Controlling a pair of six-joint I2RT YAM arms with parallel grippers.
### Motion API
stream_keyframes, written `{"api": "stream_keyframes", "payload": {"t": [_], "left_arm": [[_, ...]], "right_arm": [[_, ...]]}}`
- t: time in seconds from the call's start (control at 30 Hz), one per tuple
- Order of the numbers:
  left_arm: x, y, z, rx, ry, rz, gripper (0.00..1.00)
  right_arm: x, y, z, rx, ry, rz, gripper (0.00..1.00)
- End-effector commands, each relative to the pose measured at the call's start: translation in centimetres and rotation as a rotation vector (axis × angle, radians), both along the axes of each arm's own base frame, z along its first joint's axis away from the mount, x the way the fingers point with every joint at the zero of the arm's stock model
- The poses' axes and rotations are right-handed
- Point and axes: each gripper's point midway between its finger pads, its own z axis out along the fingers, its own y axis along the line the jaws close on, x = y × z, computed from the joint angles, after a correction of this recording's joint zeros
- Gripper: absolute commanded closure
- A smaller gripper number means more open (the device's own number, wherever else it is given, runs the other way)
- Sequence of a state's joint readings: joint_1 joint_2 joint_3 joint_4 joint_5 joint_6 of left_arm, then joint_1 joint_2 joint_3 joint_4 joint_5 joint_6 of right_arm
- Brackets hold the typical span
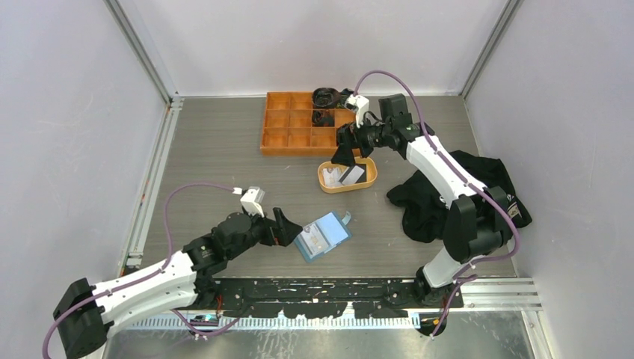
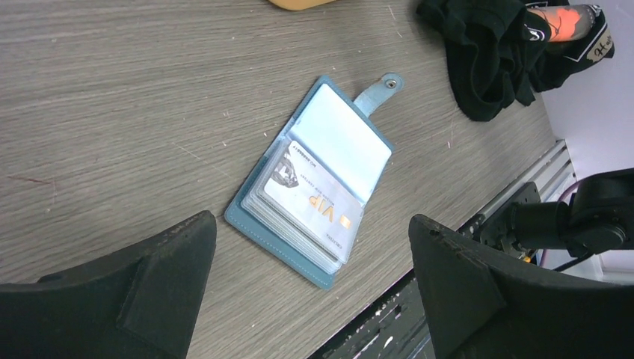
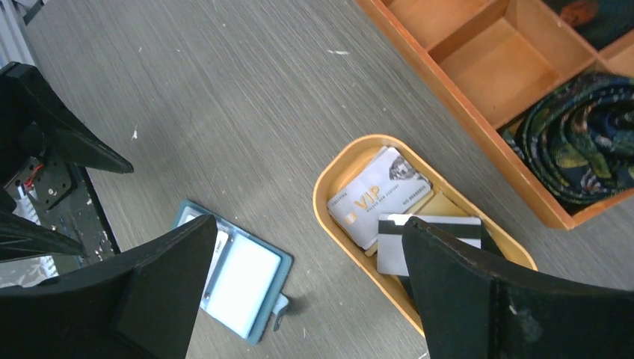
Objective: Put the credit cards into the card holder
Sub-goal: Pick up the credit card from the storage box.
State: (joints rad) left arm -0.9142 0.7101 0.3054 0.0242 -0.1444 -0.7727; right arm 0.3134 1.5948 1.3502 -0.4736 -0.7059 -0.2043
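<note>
- Fingers (image 2: 161, 277) of left gripper (image 2: 308, 239) spread; open blue folding card holder (image 2: 340, 142) lies between them, mid-frame, showing "VIP".
- Likewise spread, right gripper (image 3: 308, 232) hangs over oval tan dish (image 3: 317, 196); white credit card (image 3: 377, 198) there reads "VIP".

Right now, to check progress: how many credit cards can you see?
3 clearly: a sleeved VIP card in the open card holder; a loose VIP card and a striped card together in the tan dish. More may lie hidden underneath.

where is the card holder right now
In the top view the card holder lies open on the table, just right of the left gripper and on the near side of the tan oval dish.
</note>
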Motion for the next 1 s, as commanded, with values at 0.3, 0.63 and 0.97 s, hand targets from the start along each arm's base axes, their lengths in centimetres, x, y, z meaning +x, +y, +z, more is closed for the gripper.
{"api": "stream_keyframes", "payload": {"t": [0.3,0.63,0.97], "left_arm": [[1.0,-3.9,0.3,-0.130,0.060,-0.035,0.02],[1.9,-3.7,-0.8,-0.093,0.067,0.010,0.04],[2.6,-2.7,-1.7,-0.050,0.050,0.064,0.04]], "right_arm": [[2.7,-4.5,0.5,0.070,0.055,-0.159,0.01],[5.3,-5.5,-4.9,-0.022,0.276,-0.274,0.01],[4.2,-2.9,-9.5,-0.194,0.300,-0.220,0.01]]}}
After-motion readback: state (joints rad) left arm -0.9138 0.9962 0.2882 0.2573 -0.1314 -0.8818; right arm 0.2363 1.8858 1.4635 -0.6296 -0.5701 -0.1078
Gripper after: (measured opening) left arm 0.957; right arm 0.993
